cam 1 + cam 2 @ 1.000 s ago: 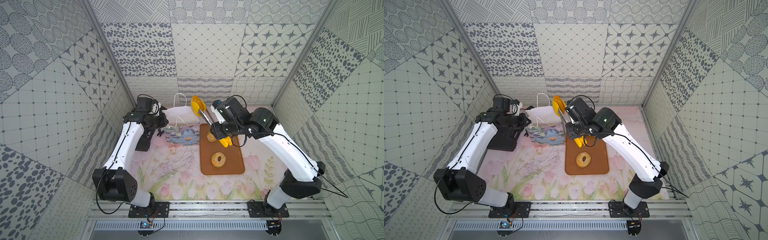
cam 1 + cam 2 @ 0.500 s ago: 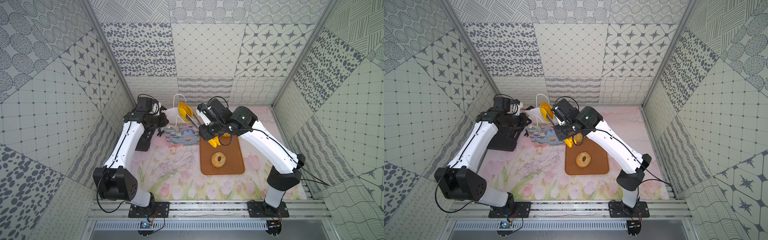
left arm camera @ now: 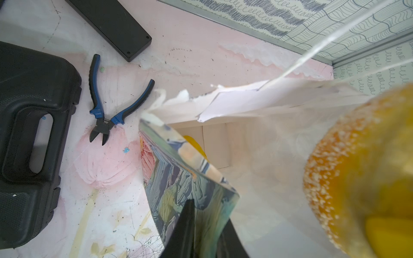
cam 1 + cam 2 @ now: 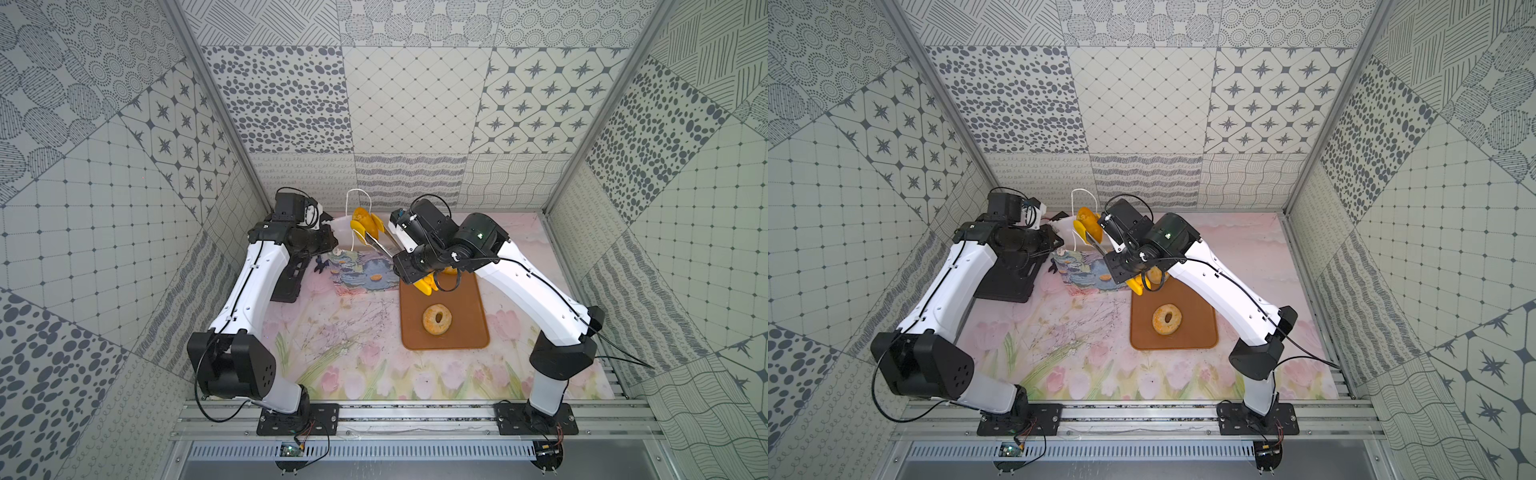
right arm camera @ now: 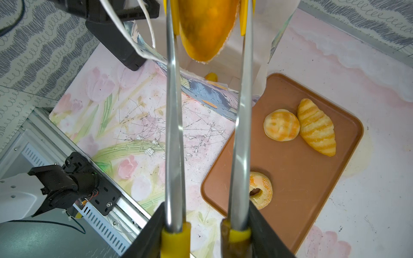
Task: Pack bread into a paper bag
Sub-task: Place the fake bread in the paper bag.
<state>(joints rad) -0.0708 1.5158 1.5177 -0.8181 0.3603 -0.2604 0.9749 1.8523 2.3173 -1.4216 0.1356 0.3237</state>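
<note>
Top views: tray (image 4: 467, 328) sits right of centre, with the bagel (image 4: 437, 319) on its lower half and the round bun (image 5: 281, 125) touching the croissant (image 5: 317, 127) at its upper end. The paper bag (image 4: 361, 272) is just upper-left of the tray, and the tongs (image 4: 376, 246) hold an oval bun (image 4: 360, 217) over its mouth. The case (image 4: 289, 280) lies left of the bag, with side cutters (image 3: 105, 107) between them.

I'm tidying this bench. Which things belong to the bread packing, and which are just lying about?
Job: paper bag, tongs, held bun, round bun, croissant, bagel, tray.
Lying about: pliers, black case, flat black box.
</note>
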